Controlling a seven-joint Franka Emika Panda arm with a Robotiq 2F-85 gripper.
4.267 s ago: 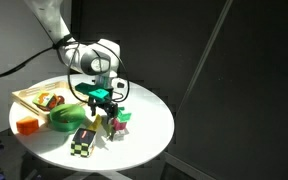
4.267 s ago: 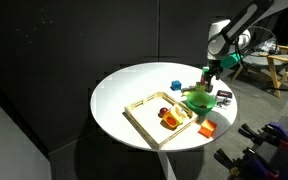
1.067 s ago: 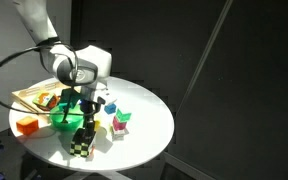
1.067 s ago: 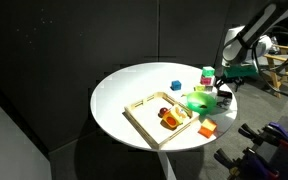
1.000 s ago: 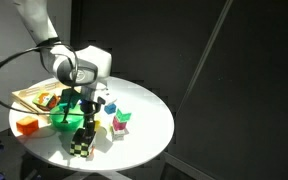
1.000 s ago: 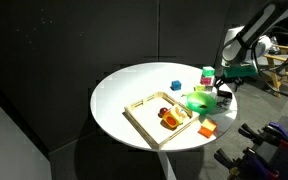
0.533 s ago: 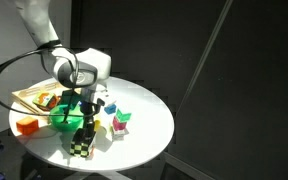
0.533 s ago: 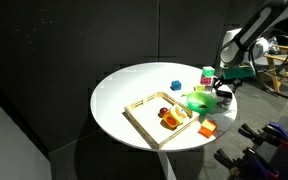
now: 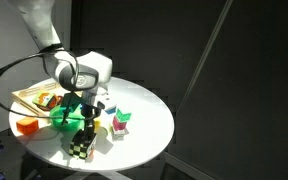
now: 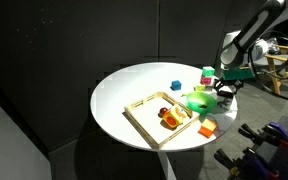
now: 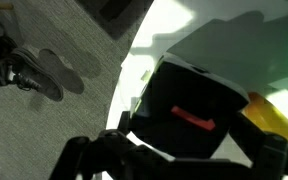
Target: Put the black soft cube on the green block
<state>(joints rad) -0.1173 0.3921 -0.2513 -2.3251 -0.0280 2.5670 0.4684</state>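
The black soft cube (image 9: 80, 144), chequered black and pale yellow-green, sits near the front edge of the round white table (image 9: 149, 125). My gripper (image 9: 85, 128) hangs straight down over it, open, with its fingers low beside the cube's top. In the wrist view the cube's dark face with a red mark (image 11: 189, 115) fills the middle, and the gripper (image 11: 179, 162) stands open with a finger on either side of it. The small green block (image 9: 124, 117) stands just beyond the cube, on top of a pink block (image 9: 116, 126).
A green bowl (image 9: 68, 113) (image 10: 198, 100) lies close behind the gripper. A wooden tray (image 10: 154, 115) holding fruit-like items, an orange block (image 9: 25, 125) and a small blue cube (image 10: 175, 86) also stand on the table. The table edge is just past the cube.
The gripper has come down a little over the chequered cube, staying open. Nothing on the table has moved.
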